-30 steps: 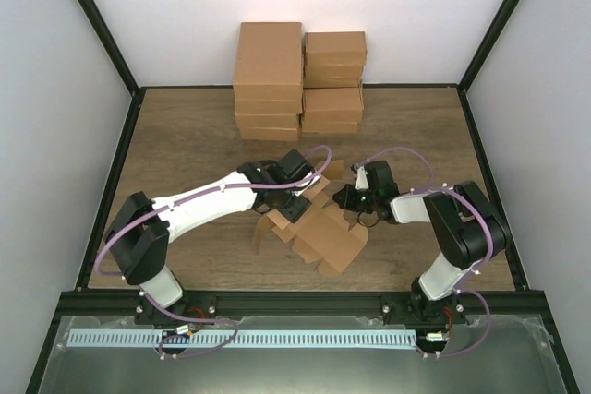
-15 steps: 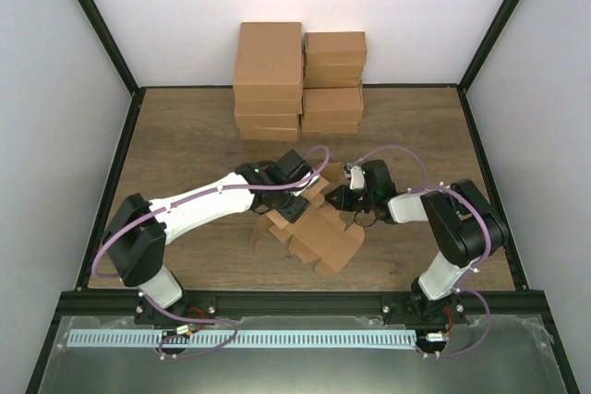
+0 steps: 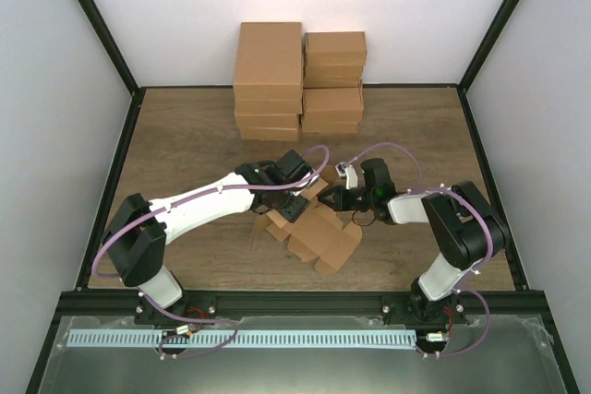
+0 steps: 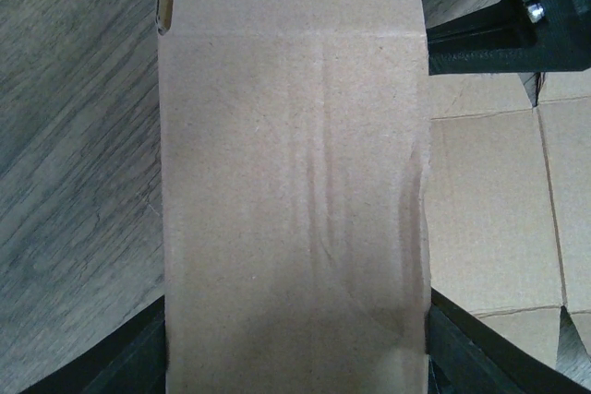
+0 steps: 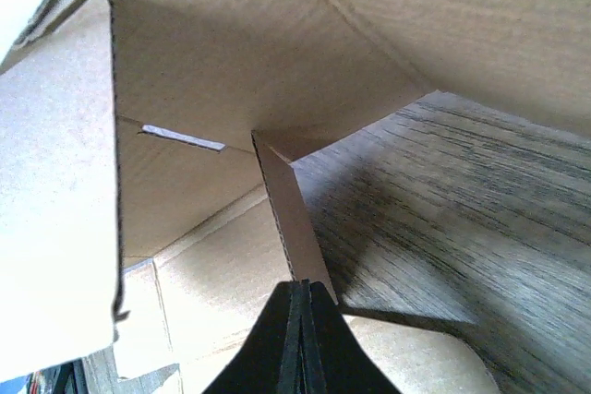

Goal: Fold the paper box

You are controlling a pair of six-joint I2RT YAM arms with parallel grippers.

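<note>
The paper box (image 3: 319,232) is a brown cardboard blank lying partly unfolded in the middle of the table. My left gripper (image 3: 297,205) is over its far left part. In the left wrist view a creased flap (image 4: 295,191) fills the whole gap between my two fingers (image 4: 462,343), and its edges touch both. My right gripper (image 3: 334,198) is at the box's far right edge. In the right wrist view its fingers (image 5: 297,306) are pressed together under a raised panel (image 5: 277,71), with the tip against the edge of a narrow standing flap (image 5: 291,219).
Two stacks of folded brown boxes (image 3: 270,80) (image 3: 333,82) stand at the back of the table. Black frame posts and white walls close in the sides. Bare wood (image 3: 185,145) lies left of the box and to its right (image 3: 416,136).
My right gripper has moved left, up against the box. The box's left flap has swung inward and the box has shifted slightly left. The left arm has hardly moved.
</note>
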